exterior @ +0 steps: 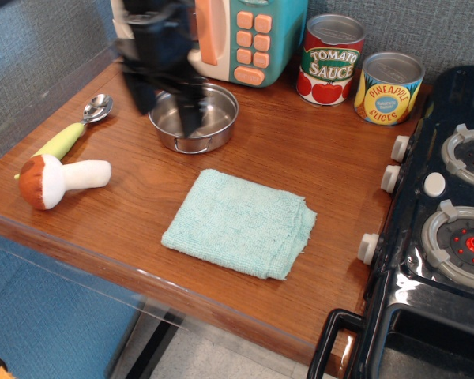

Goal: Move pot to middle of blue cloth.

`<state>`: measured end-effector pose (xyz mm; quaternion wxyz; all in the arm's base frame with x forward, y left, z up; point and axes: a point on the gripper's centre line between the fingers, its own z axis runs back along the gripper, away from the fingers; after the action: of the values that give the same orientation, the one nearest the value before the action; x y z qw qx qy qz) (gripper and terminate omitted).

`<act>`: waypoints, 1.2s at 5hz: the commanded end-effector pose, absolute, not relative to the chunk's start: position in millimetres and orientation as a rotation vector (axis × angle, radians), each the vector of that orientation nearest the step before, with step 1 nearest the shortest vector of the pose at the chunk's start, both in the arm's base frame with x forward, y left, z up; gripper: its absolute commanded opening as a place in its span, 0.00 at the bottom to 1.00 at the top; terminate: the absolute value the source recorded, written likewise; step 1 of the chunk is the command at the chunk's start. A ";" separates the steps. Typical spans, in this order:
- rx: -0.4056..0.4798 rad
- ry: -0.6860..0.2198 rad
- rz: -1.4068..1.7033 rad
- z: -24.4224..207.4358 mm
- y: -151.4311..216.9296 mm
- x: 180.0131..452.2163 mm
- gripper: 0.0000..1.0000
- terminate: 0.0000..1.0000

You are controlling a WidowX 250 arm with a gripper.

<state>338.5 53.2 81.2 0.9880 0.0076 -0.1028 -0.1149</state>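
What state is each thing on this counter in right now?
Pot: upright, empty, off the cloth.
Cloth: folded flat, bare.
Gripper: blurred, over the pot's left side; jaws unclear.
Cans: upright.
Microwave: door shut.
Mushroom: on its side.

red can (330, 59): "TOMATO SAUCE" | yellow can (387, 88): "PINEAPPLE SLICES"; small blue-badge print unreadable
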 end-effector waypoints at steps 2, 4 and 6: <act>0.067 -0.303 -0.173 69.0 11.3 414.0 1.00 0.00; 0.053 -0.256 -0.134 45.3 12.2 416.3 1.00 0.00; 0.054 -0.274 -0.130 52.5 13.5 413.9 1.00 0.00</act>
<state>408.1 9.5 27.3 0.9921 0.0223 -0.1059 -0.0641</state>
